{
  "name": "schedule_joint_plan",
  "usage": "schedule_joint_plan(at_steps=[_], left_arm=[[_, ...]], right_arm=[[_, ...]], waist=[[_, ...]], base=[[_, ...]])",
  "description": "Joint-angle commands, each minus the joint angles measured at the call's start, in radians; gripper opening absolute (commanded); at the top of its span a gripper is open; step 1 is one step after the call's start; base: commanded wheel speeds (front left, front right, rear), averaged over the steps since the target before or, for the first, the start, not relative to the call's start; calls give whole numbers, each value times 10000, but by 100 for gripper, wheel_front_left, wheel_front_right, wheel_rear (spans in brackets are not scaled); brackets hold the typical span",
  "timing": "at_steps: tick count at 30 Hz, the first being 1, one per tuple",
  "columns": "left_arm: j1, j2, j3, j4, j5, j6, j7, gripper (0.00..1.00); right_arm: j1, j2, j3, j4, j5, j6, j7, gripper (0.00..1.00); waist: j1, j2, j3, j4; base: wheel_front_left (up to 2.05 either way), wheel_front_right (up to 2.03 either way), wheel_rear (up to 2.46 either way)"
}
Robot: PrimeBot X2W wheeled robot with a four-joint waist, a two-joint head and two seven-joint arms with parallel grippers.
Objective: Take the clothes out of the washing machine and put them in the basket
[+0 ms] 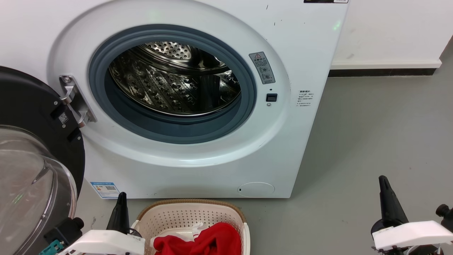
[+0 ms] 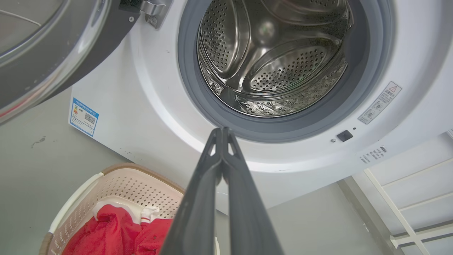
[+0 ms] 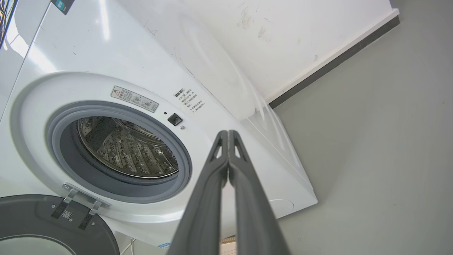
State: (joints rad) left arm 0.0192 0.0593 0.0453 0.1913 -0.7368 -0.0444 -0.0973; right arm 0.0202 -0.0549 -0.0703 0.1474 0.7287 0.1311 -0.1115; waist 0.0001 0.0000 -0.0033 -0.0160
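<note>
near one washing machine (image 1: 184,173), one basket (image 1: 191,216)

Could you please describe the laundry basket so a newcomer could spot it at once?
Start at the white washing machine with its door swung open. On the grey floor in front of it stands the basket: cream perforated plastic with a brown rim, the one thing holding red clothes.
</note>
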Motion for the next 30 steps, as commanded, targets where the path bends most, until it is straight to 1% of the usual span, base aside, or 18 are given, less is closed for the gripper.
schedule_joint_plan(at_steps=[1, 16, 30], left_arm=[[-246, 24, 65, -93, -239, -61, 77, 0], [-520, -2, 212, 56, -2250, -257, 561, 0], [-737, -26, 343, 172, -3866, -419, 955, 0]], right_arm=[[-258, -71, -17, -52, 287, -1, 80, 0], [-540, -83, -72, 183, 2337, -2, 555, 0], [-744, -84, -124, 376, 3994, -3, 952, 0]], waist=[[0, 0, 0, 1], [0, 0, 11, 29], [0, 0, 22, 55]], base=[[0, 0, 0], [0, 0, 0], [0, 0, 0]])
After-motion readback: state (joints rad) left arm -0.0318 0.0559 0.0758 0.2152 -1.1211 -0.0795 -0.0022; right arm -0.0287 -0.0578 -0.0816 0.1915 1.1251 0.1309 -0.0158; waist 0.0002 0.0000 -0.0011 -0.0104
